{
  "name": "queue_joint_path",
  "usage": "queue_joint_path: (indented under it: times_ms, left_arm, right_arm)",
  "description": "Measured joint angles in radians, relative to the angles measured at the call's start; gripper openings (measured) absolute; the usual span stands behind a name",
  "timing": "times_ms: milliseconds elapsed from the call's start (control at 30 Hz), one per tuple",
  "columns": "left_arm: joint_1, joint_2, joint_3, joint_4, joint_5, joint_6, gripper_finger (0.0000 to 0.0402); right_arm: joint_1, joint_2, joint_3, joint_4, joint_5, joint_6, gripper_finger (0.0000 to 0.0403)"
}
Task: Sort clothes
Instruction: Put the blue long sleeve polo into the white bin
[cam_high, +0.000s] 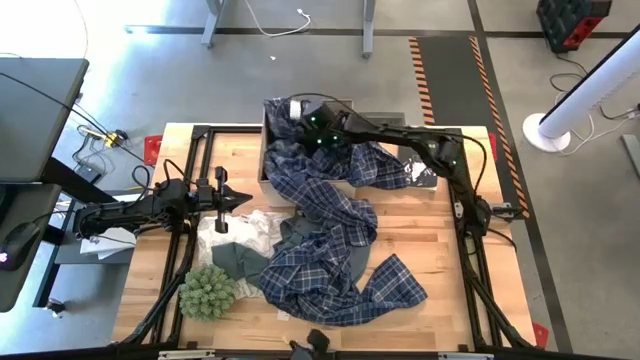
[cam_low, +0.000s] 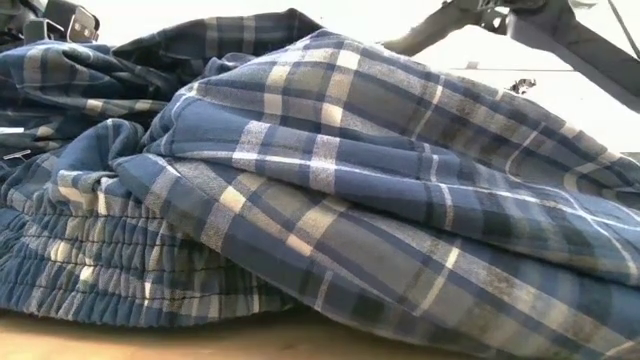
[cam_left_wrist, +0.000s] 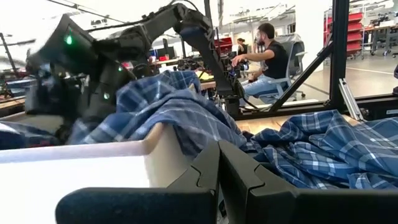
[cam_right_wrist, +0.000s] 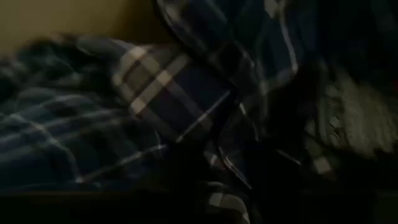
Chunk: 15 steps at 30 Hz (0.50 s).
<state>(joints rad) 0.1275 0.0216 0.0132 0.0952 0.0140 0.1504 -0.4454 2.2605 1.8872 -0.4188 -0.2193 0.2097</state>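
My right gripper (cam_high: 312, 128) sits inside the cardboard box (cam_high: 268, 160), partly open among the folds of the blue-and-white plaid garment (cam_high: 330, 240); my left gripper (cam_high: 243, 199) rests closed.

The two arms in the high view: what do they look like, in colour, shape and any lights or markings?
Both arms are black and slender, built of jointed segments. The left arm ends in a gripper with two dark pointed fingers. The right arm shows small green lights near its wrist. Black cables run along the right arm's base.
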Motion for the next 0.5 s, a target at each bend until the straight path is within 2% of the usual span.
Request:
queue_joint_path:
  times_ms: [100, 200, 267, 367, 500]
  left_arm:
    - [0.000, 0.000, 0.000, 0.000, 0.000, 0.000, 0.0001]
    - [0.000, 0.000, 0.000, -0.001, 0.000, 0.000, 0.0001]
    - [0.000, 0.000, 0.000, -0.001, 0.000, 0.000, 0.0001]
    - [0.000, 0.000, 0.000, -0.001, 0.000, 0.000, 0.0001]
    - [0.000, 0.000, 0.000, -0.001, 0.000, 0.000, 0.0001]
  right_arm:
    - [0.009, 0.013, 0.009, -0.144, 0.019, -0.023, 0.0138]
    - [0.030, 0.027, 0.003, -0.223, 0.114, -0.062, 0.0138]
    - [0.041, 0.018, 0.003, -0.239, 0.158, -0.093, 0.0138]
    - [0.053, -0.012, 0.001, -0.238, 0.164, -0.136, 0.0138]
    - [0.079, -0.108, -0.001, -0.247, 0.214, -0.167, 0.0138]
